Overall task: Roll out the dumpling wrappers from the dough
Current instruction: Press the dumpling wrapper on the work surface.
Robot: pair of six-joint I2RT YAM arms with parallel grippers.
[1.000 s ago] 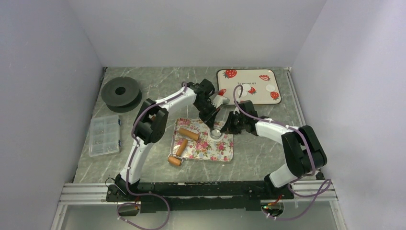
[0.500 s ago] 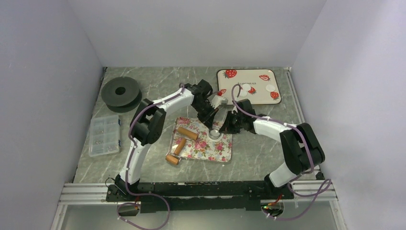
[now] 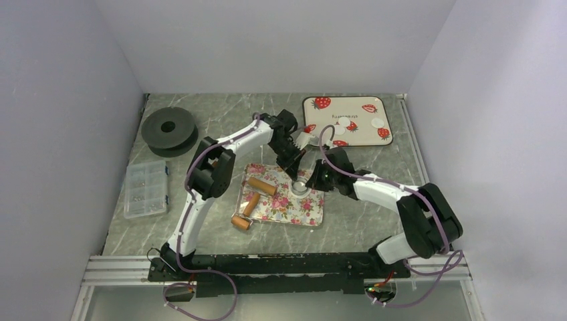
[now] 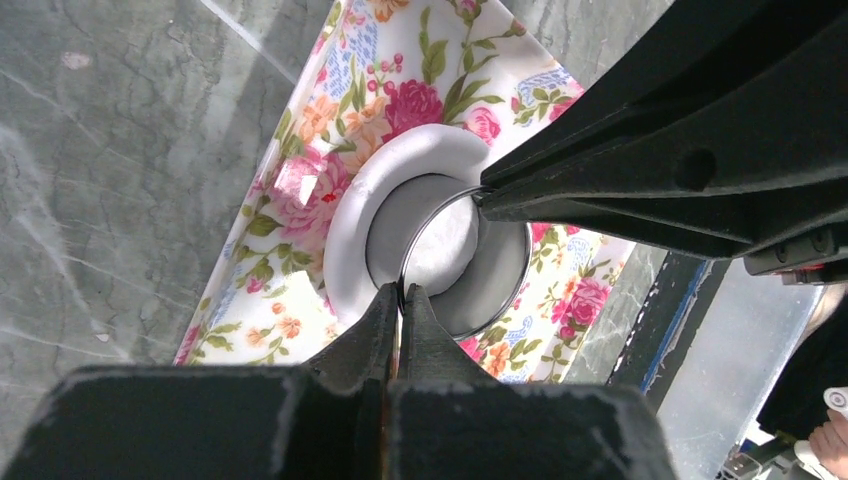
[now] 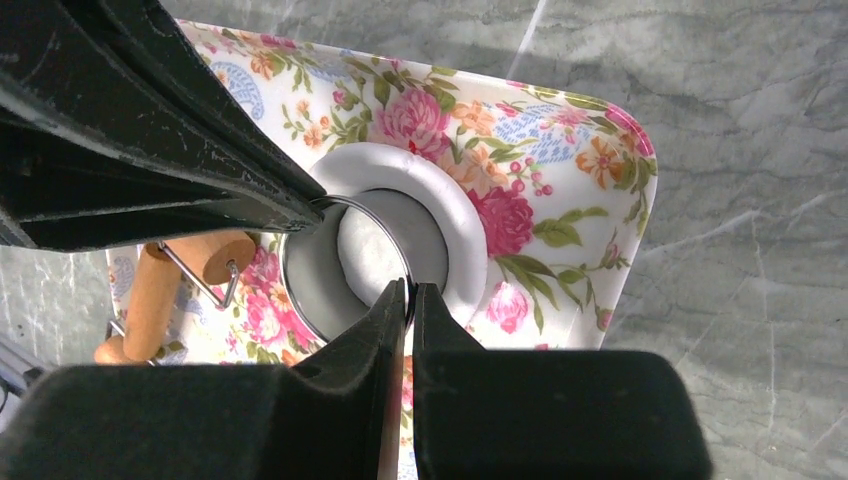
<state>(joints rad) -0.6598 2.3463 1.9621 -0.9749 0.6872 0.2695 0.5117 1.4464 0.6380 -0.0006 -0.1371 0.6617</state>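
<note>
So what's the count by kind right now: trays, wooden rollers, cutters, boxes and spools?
Trays: 2, floral tray and strawberry tray
Rollers: 1, double-ended wooden roller
Cutters: 1, metal ring cutter
Boxes: 1, clear parts box
Spools: 1, black spool
Total: 6

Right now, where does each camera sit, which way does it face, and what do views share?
Top external: above and behind the bases, facing down on the table; both arms whole, left gripper and right gripper meeting over the floral tray.
Left wrist: on the left arm, facing down past its shut fingers to the ring cutter; right gripper enters top right.
Right wrist: likewise, own shut fingers below, left gripper top left.
Shared: both wrist views show ring cutter, dough, floral tray.
</note>
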